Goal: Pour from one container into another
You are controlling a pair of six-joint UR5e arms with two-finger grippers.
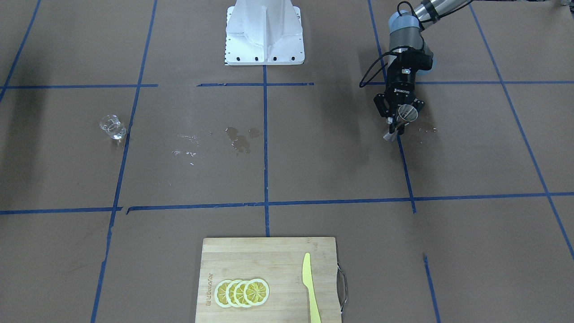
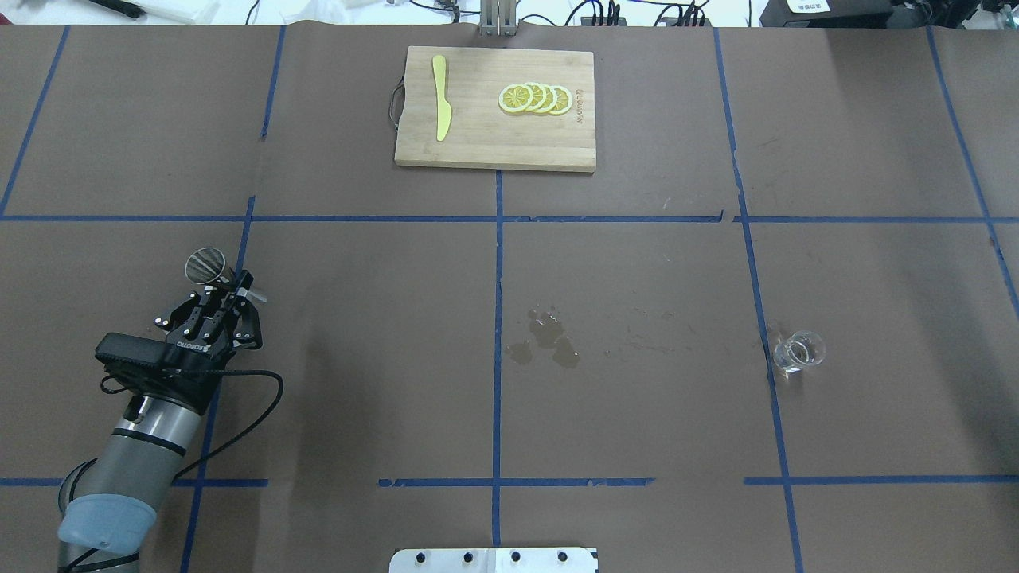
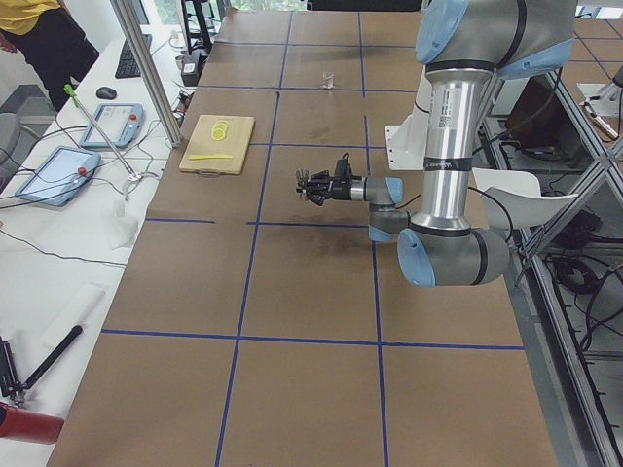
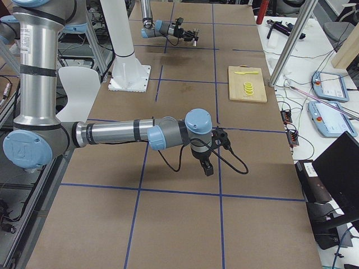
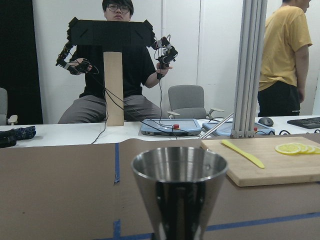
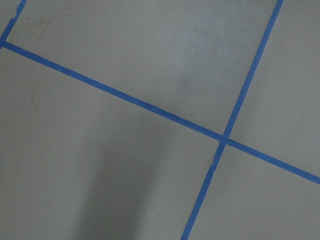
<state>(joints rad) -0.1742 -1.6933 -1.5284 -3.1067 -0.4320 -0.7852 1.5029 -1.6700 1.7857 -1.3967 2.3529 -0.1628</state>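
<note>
Metal jigger (image 2: pixel 205 265) is sitting clamped in the left claw (image 2: pixel 236 288), with the glass (image 2: pixel 798 351) standing well apart; I cannot tell whether the right claw (image 4: pixel 208 167) is wide or narrow.

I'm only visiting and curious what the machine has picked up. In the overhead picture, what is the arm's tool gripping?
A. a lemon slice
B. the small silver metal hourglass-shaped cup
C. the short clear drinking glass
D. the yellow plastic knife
B: the left tool is shut on the small silver metal hourglass-shaped jigger, while the short clear drinking glass stands alone, far from it.
</note>
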